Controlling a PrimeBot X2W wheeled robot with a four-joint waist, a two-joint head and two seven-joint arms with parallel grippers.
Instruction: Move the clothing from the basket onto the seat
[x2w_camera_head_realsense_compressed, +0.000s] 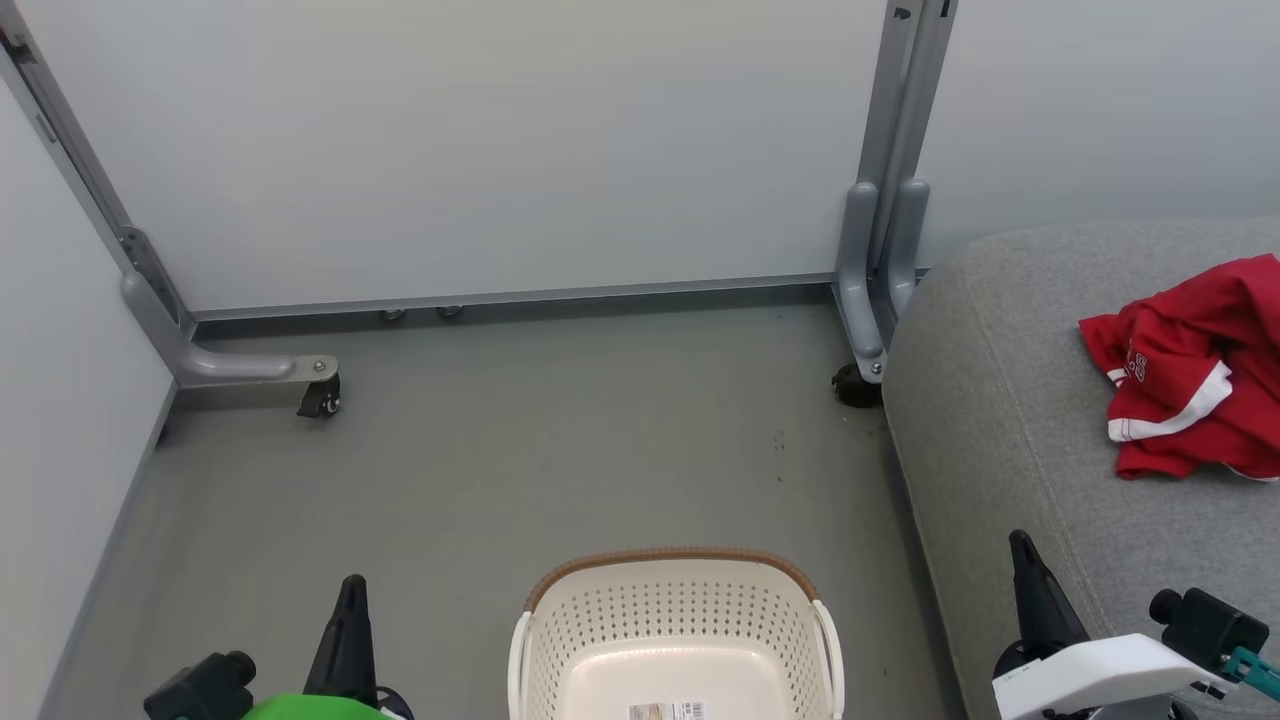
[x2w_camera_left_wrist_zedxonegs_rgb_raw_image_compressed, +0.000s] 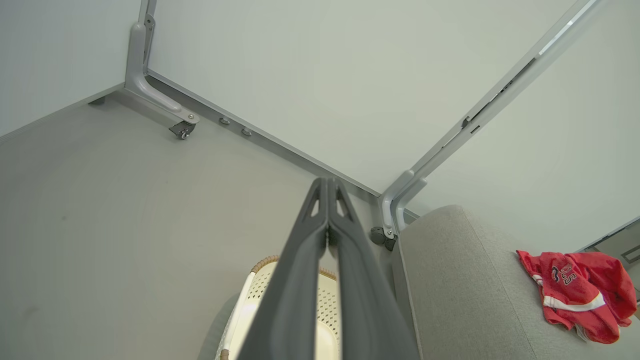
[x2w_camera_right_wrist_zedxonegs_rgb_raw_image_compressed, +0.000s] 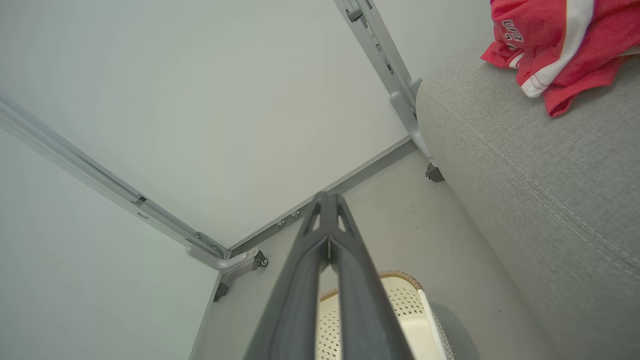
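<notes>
Clothing, a crumpled heap of bright red soft fabric with white stripe trim and small white lettering (x2w_camera_head_realsense_compressed: 1190, 370), lies on the very large light grey upholstered seat cushion (x2w_camera_head_realsense_compressed: 1000, 430), well in from its rounded corner and cut by the right edge of the head view; the folds hide whether it is one garment or two. It sits far enough onto the cushion that no part hangs over the side, so it looks unlikely to slip off.

The oval cream-white perforated plastic basket with a brown woven-look rim (x2w_camera_head_realsense_compressed: 670, 556) stands on the grey floor (x2w_camera_head_realsense_compressed: 500, 470) just beside the seat, between the two arms; what shows of its inside is bare apart from a paper label (x2w_camera_head_realsense_compressed: 668, 711) on the base, though its near end is cut off by the frame, so I cannot vouch for that part.

The left gripper (x2w_camera_head_realsense_compressed: 352, 582) has its two long dark fingers pressed together along their length with nothing between them; the right gripper (x2w_camera_head_realsense_compressed: 1020, 540) is the same, jaws closed on empty air. Each hangs low at its own side of the basket, touching neither basket nor seat, fingers pointing toward the white partition panels (x2w_camera_head_realsense_compressed: 500, 150); I read this as a rest pose, fitting for a transfer that appears done.
</notes>
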